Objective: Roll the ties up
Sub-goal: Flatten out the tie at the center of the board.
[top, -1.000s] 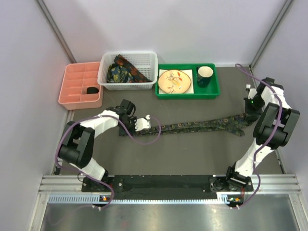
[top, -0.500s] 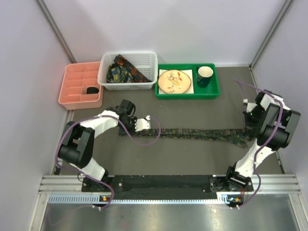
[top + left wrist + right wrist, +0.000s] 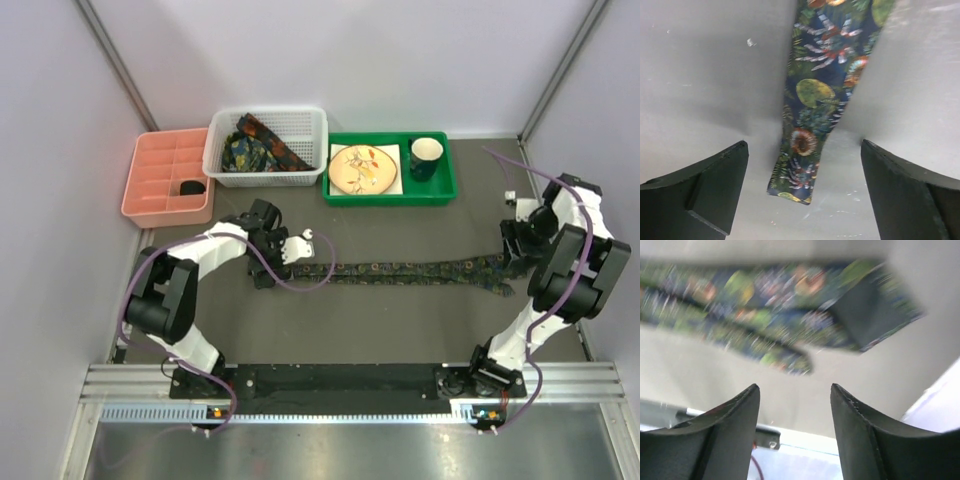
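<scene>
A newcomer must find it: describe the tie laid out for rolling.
Start at the green tray at the back. Just in front, a dark floral tie lies stretched flat across the table. The other ties sit bunched in the white basket.

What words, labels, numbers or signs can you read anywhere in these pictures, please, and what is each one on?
No text can be read in any view.
The plate carries a painted motif, with no letters discernible.
The tie shows only its floral print.
The rail strip has fine marks, too small to read.
</scene>
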